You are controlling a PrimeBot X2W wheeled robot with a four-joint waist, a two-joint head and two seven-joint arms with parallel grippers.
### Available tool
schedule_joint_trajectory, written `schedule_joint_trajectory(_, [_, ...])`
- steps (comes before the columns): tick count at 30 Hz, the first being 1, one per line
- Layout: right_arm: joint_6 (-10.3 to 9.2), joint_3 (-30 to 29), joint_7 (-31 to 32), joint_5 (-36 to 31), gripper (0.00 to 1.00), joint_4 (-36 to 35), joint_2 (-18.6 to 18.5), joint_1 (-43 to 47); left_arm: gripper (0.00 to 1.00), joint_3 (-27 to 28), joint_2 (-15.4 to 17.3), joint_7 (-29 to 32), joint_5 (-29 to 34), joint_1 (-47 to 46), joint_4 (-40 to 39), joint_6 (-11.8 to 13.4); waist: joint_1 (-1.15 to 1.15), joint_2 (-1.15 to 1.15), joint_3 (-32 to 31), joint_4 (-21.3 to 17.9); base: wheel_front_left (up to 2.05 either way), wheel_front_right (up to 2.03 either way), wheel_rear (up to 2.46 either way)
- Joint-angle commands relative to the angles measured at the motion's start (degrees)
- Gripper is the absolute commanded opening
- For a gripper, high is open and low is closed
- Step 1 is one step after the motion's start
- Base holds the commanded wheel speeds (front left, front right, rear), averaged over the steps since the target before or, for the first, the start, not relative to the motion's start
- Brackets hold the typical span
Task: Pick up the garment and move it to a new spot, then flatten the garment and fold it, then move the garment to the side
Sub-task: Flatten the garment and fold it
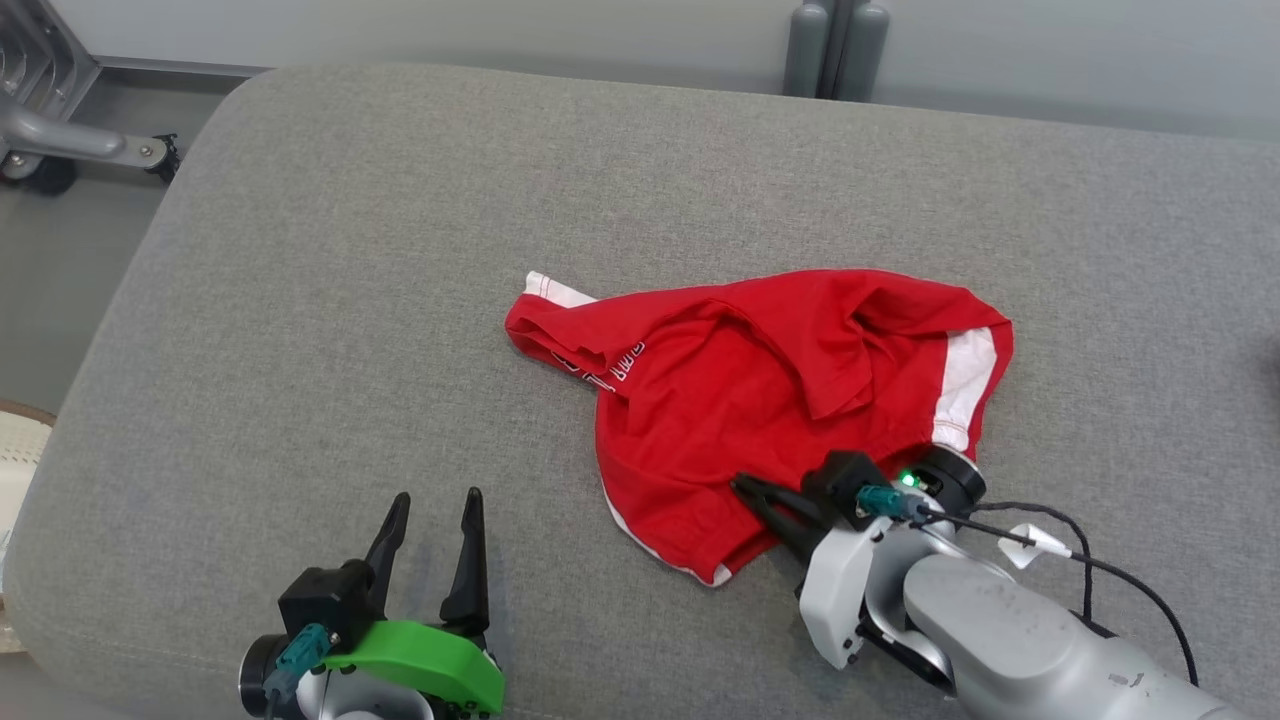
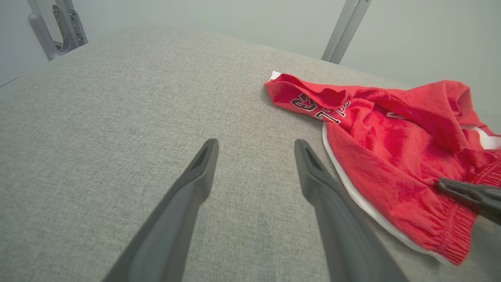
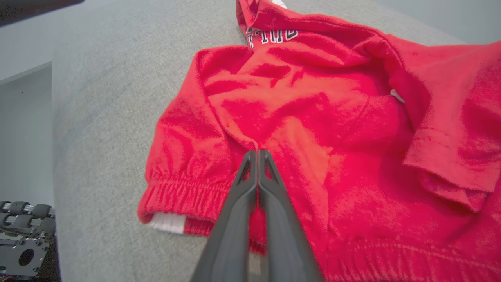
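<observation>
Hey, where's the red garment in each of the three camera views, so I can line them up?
Head view: the red garment lies right of centre on the grey cushion.
Left wrist view: red garment at the right side, beside the open left gripper.
Right wrist view: red garment across the centre and right.
Shared landmark: its black-and-white lettering; also the right gripper, jaws shut on the cloth.
</observation>
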Motion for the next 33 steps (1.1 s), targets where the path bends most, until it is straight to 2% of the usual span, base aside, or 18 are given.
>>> schedule_joint_trajectory(1, [-0.08, -1.1, -0.2, 0.2, 0.00, -0.4, -0.6, -0.9, 1.00, 0.1, 0.1, -0.2, 0.0, 0.6, -0.3, 0.2, 0.00, 0.00, -0.1, -0.3, 0.00, 0.00, 0.00])
schedule_joint_trajectory(7, [-0.08, -7.0, -0.2, -0.7, 0.00, -4.2, -4.0, -0.6, 1.00, 0.2, 0.1, -0.2, -0.3, 0.8, -0.7, 0.3, 0.00, 0.00, -0.3, -2.4, 0.00, 0.00, 0.00])
schedule_joint_trajectory(12, [-0.09, -15.2, -0.2, -0.8, 0.00, -5.0, -7.9, -1.6, 1.00, -0.4, 0.1, -0.2, -0.5, -0.3, -1.1, 0.1, 0.00, 0.00, 0.0, -3.3, 0.00, 0.00, 0.00])
schedule_joint_trajectory(16, [-0.08, -17.9, -0.2, -2.3, 0.00, -0.6, -10.5, -3.4, 1.00, -0.9, 0.1, -0.2, -0.5, -1.4, -0.9, -0.2, 0.00, 0.00, 0.8, -3.4, 0.00, 0.00, 0.00])
schedule_joint_trajectory(18, [-0.09, -18.8, 0.6, -2.8, 0.00, 4.9, -11.9, -5.3, 1.00, -1.6, 0.1, -0.2, -0.5, -2.2, -0.5, -0.6, 0.00, 0.00, 1.7, -3.1, 0.00, 0.00, 0.00])
schedule_joint_trajectory(19, [-0.09, -19.1, 0.9, -2.6, 0.04, 7.0, -11.9, -5.7, 1.00, -1.9, 0.1, -0.2, -0.3, -2.5, -0.3, -0.6, 0.00, 0.00, 1.8, -3.1, 0.00, 0.00, 0.00])
schedule_joint_trajectory(21, [-0.09, -20.3, 0.7, -2.9, 1.00, 10.8, -12.0, -6.9, 1.00, -2.5, 0.1, -0.2, 0.1, -3.4, -0.1, -1.0, 0.00, 0.00, 1.9, -3.0, 0.00, 0.00, 0.00])
schedule_joint_trajectory(25, [-0.08, -25.2, -0.2, -3.0, 1.00, 11.8, -10.4, -8.2, 1.00, -2.6, 0.1, -0.2, 0.8, -4.2, -0.3, -1.1, 0.00, 0.00, 1.2, -4.2, 0.00, 0.00, 0.00])
schedule_joint_trajectory(28, [-0.09, -29.9, -0.2, -4.6, 1.00, 5.7, -10.0, -5.3, 1.00, -2.4, 0.1, -0.2, 1.2, -4.4, -0.6, -1.4, 0.00, 0.00, 0.4, -6.0, 0.00, 0.00, 0.00])
schedule_joint_trajectory(29, [-0.09, -29.9, -0.2, -4.6, 1.00, 5.7, -10.0, -5.3, 1.00, -2.4, 0.1, -0.2, 1.2, -4.4, -0.6, -1.4, 0.00, 0.00, 0.4, -6.0, 0.00, 0.00, 0.00])
schedule_joint_trajectory(33, [-0.06, -31.8, -0.2, -4.3, 1.00, -6.2, -7.1, 2.1, 1.00, -2.3, 0.1, -0.2, 1.3, -3.9, -0.7, -1.7, 0.00, 0.00, -1.2, -8.6, 0.00, 0.00, 0.00])
